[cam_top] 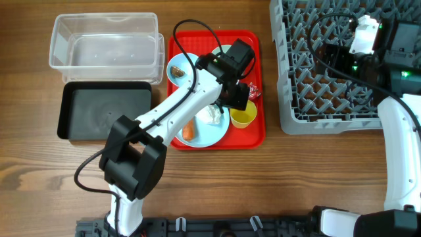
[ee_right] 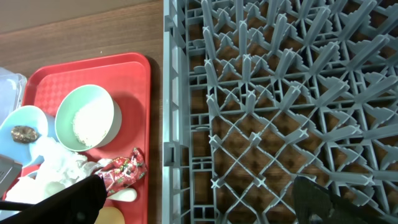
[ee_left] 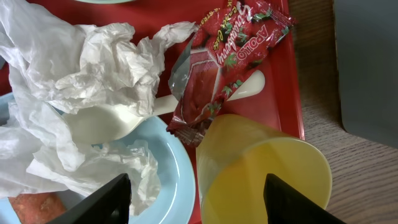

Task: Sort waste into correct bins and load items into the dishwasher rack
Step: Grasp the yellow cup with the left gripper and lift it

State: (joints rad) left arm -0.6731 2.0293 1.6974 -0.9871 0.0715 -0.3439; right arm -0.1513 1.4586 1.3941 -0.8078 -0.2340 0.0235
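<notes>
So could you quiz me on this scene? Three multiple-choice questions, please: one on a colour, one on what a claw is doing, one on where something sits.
1. The cup is:
A yellow
B green
C black

2. The left claw is:
A shut on the cup
B open, gripping nothing
C hidden from view

3. The rice sits:
A in the cup
B in the left claw
C in a pale bowl on the red tray

Answers:
1 A: the left wrist view shows it bright yellow.
2 B: its fingers stand wide apart.
3 C: the right wrist view shows white grains in that bowl.
</notes>
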